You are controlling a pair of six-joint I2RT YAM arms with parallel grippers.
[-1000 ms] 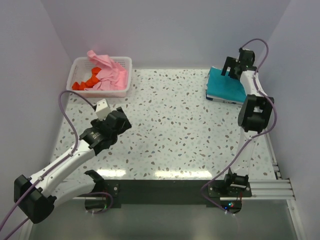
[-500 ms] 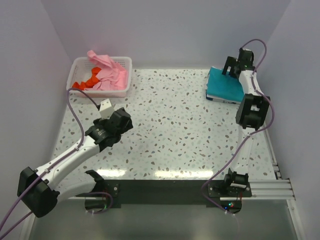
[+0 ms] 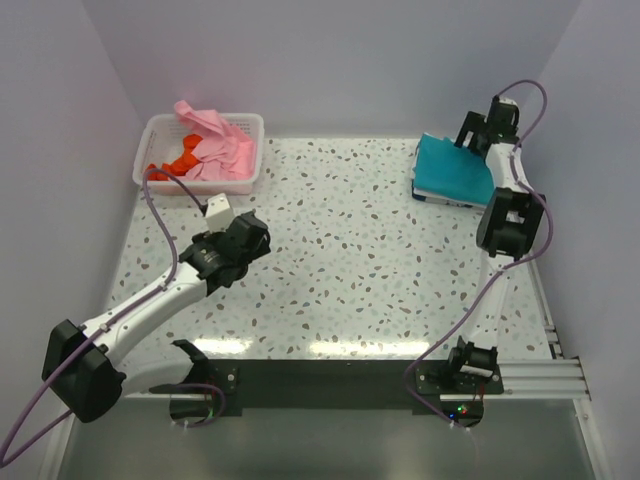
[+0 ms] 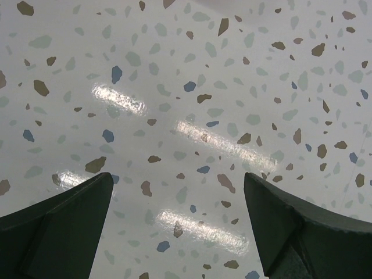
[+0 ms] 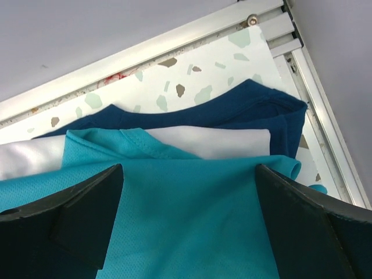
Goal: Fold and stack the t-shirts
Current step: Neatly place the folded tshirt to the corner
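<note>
A folded teal t-shirt (image 3: 452, 169) lies on top of a stack at the table's far right. In the right wrist view the teal shirt (image 5: 192, 221) covers a white shirt (image 5: 215, 142) and a dark blue shirt (image 5: 256, 102). My right gripper (image 3: 478, 135) hovers over the stack's back edge, open and empty (image 5: 189, 192). My left gripper (image 3: 250, 232) is open and empty over bare table (image 4: 177, 192) at the left middle. Pink (image 3: 215, 145) and orange-red (image 3: 180, 160) shirts lie crumpled in the white basket (image 3: 250, 125).
The white slatted basket stands at the far left corner. Walls close in the table at the back and both sides. A metal rail (image 5: 174, 35) runs along the table's far edge behind the stack.
My left gripper has barely moved. My right gripper has shifted slightly right and back over the stack.
</note>
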